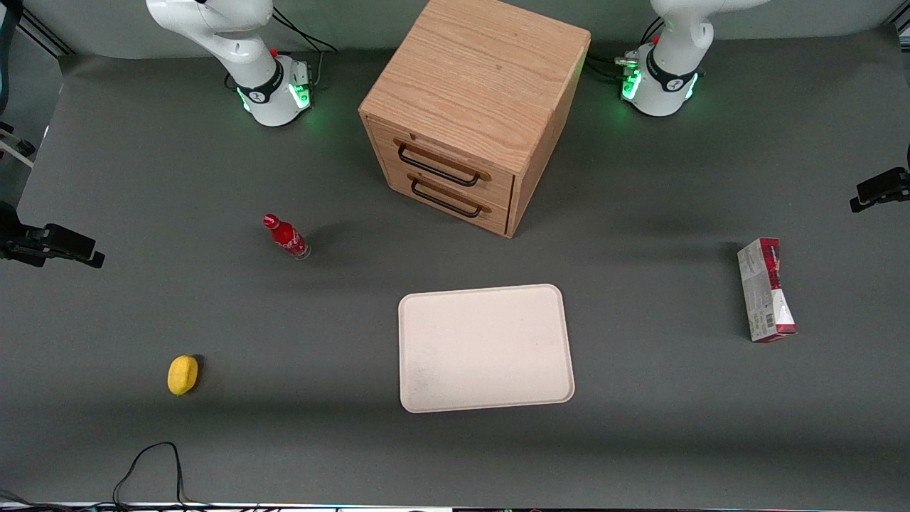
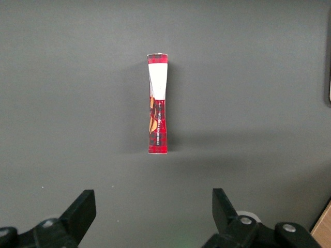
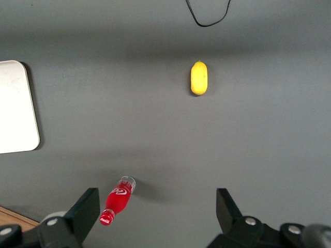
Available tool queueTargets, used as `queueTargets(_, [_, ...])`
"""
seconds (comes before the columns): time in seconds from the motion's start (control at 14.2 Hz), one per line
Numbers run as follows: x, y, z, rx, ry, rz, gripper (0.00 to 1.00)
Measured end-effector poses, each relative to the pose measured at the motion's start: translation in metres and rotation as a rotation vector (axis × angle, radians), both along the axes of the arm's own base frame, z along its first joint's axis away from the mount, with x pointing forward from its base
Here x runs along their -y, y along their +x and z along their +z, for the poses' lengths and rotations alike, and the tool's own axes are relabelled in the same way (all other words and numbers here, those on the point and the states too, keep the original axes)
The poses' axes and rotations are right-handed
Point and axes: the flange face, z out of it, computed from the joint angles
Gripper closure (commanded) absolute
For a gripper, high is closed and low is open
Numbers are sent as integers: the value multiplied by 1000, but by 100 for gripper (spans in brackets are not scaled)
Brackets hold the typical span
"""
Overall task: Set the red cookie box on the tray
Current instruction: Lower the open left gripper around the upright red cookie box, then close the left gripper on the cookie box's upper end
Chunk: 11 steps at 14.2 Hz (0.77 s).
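Red cookie box point(image 1: 766, 290) stands on its narrow edge on the grey table point(image 1: 640, 427), toward the working arm's end, well apart from the cream tray point(image 1: 485, 348). Above the box, the gripper point(image 2: 154, 217) hangs wide open, holding nothing.

I count, taking the wooden cabinet point(image 1: 475, 107) as landmark:
- Cabinets: one, with two drawers.
- Trays: one, tray point(image 1: 485, 348), in front of the cabinet.
- Red cookie boxes: one, red cookie box point(image 1: 766, 289), toward the working arm's end of the surface point(image 1: 640, 427) from the cabinet.
- Red bottles: one, red bottle point(image 1: 286, 237), toward the parked arm's end.
- Yellow items: one, yellow object point(image 1: 183, 374), nearer the front camera than the cabinet.
- Claws: two, one above the box, fingers spread, the other toward the parked arm's end.
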Motion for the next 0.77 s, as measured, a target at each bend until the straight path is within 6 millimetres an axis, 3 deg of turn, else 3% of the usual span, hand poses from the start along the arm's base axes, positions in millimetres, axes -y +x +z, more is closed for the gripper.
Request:
queueTargets(0.21, [8,3,-35,17,4,-16,0])
queueTargets(0.56, [12,0,-147,21,10,-42,0])
queueTargets(0.77, [10,6,-192,2,12,-67,0])
